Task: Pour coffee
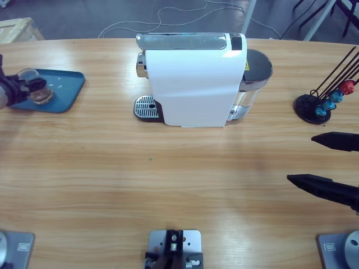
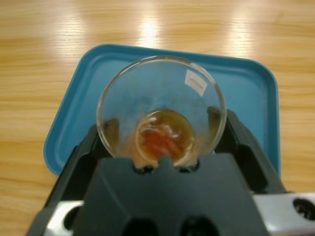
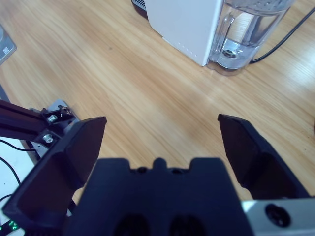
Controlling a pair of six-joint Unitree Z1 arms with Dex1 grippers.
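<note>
Over one blue tray [image 2: 246, 83], left gripper [image 2: 162, 130] clamping one glass [image 2: 161, 105] of coffee [image 2: 165, 135]; right gripper [image 3: 160, 137] spread wide.

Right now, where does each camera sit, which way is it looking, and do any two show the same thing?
High view: fixed above the table, looking down on the coffee machine; right gripper enters at the right edge.
Left wrist view: looks along the left gripper, jaws shut on a glass with coffee, over a blue tray.
Right wrist view: looks past open jaws toward the machine and water tank.
Shared: the glass and tray also appear in the high view.
</note>
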